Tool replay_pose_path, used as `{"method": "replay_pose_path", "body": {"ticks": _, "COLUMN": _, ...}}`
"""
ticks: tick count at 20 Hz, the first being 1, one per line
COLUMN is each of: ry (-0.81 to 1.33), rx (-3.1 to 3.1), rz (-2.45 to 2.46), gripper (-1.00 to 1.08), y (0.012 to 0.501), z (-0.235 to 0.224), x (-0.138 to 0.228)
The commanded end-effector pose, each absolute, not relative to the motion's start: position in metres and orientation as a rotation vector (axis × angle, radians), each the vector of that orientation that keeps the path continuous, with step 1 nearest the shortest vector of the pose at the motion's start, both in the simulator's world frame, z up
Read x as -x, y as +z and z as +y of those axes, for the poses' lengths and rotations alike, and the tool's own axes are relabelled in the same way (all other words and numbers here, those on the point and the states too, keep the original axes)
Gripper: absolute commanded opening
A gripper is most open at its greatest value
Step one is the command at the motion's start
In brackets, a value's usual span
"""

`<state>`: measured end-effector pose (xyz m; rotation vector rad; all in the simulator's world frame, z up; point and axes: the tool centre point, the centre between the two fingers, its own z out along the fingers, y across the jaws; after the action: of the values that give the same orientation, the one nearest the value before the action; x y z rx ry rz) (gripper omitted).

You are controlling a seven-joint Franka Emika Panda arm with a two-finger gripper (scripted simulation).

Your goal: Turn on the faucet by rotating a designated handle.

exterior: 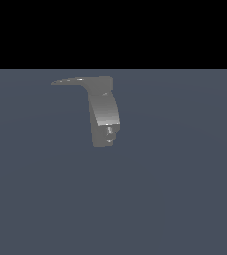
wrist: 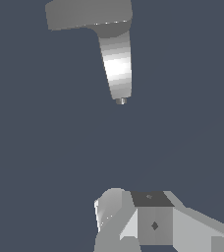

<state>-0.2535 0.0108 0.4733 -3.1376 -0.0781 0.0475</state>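
Nearest to you in the wrist view was the gripper (wrist: 115, 212), only its pale, blocky lower parts showing at the frame's edge. You could not tell from that whether its jaws stood wide or narrow, and it held nothing that the pictures showed. The exterior view did not show the arm at all.

Beyond the gripper lay bare blue-grey floor (wrist: 45, 157), and well apart from the fingers stood the faucet (wrist: 118, 64). In the exterior view the faucet (exterior: 104, 112) sat alone on that floor, a little toward the exterior view's left of centre and in the upper half of the floor area.

My reading is that you were at the approach step: no contact had been made, and the handle looked untouched. The next move would call for closing the gap and bringing a finger against the flat side of the handle (exterior: 68, 80), out near its thin tip where a push turns it most easily, then sweeping it around the faucet's top.

As for direction, the handle's long axis ran roughly level, and it tapered to a point toward the exterior view's left. The thick body curved downward from that top, its long axis near upright, ending in the stepped nub (exterior: 109, 133) at the bottom. In the wrist view the handle (wrist: 79, 14) appeared as a broad grey slab crossing the body's top.
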Motion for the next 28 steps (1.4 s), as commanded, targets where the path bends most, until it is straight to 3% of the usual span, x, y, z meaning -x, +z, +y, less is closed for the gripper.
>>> {"method": "replay_pose_path", "body": {"ticks": 1, "ry": 0.047, "rx": 3.138, "rz": -0.078, "gripper": -1.0, "y": 0.473, "z": 0.011, "x": 0.254}}
{"method": "replay_pose_path", "body": {"ticks": 18, "ry": 0.056, "rx": 3.122, "rz": -0.064, "gripper": -1.0, "y": 0.477, "z": 0.011, "x": 0.243}}
{"method": "replay_pose_path", "body": {"ticks": 28, "ry": 0.058, "rx": 3.106, "rz": 0.099, "gripper": -1.0, "y": 0.476, "z": 0.018, "x": 0.215}}
